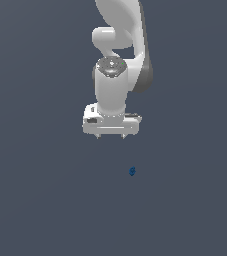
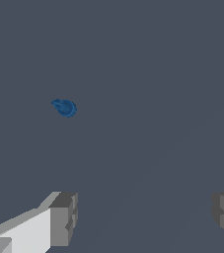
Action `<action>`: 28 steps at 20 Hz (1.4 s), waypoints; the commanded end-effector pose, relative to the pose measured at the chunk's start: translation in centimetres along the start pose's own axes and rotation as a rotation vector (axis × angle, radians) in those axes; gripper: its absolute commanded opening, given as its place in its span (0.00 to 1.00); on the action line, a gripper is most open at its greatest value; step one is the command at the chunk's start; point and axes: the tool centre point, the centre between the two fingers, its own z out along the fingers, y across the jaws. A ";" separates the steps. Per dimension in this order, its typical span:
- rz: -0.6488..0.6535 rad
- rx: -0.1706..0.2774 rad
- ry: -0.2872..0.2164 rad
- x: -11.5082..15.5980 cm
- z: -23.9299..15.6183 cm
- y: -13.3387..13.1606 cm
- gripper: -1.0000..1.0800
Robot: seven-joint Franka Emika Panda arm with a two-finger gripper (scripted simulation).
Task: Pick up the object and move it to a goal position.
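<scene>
The object [image 1: 132, 171] is a tiny dark blue roundish blob lying on the grey floor, below the gripper and toward the exterior view's right. In the wrist view the object [image 2: 64, 107] lies well apart from the fingers. My white gripper [image 1: 110, 136] hangs above the floor, pointing down, with only short fingertips showing under its body. Seen from the wrist, the gripper [image 2: 143, 217] is open, its two grey pads [image 2: 64, 217] far apart with nothing between them.
The white arm [image 1: 119, 45] rises behind the gripper to the frame's upper edge. A plain dark grey floor [image 1: 45, 200] fills both views.
</scene>
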 end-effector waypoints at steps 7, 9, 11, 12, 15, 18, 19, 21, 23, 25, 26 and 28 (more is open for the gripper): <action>-0.004 -0.013 -0.022 -0.6 1.0 -0.6 0.96; -0.009 -0.019 -0.031 -0.8 1.3 -0.8 0.96; -0.013 -0.022 -0.035 -1.0 1.5 -0.9 0.96; -0.014 -0.022 -0.035 -1.0 1.5 -0.8 0.96; -0.009 -0.020 -0.034 -0.9 1.4 -0.9 0.96; 0.006 -0.020 -0.033 -0.6 1.6 -1.0 0.96; 0.013 -0.019 -0.032 -0.5 1.6 -1.1 0.96; 0.031 -0.018 -0.032 -0.2 1.8 -1.4 0.96; 0.054 -0.017 -0.031 0.2 2.0 -1.7 0.96; 0.082 -0.015 -0.029 0.7 2.3 -2.0 0.96; 0.098 -0.014 -0.029 0.9 2.4 -2.2 0.96; 0.133 -0.012 -0.027 1.5 2.8 -2.7 0.96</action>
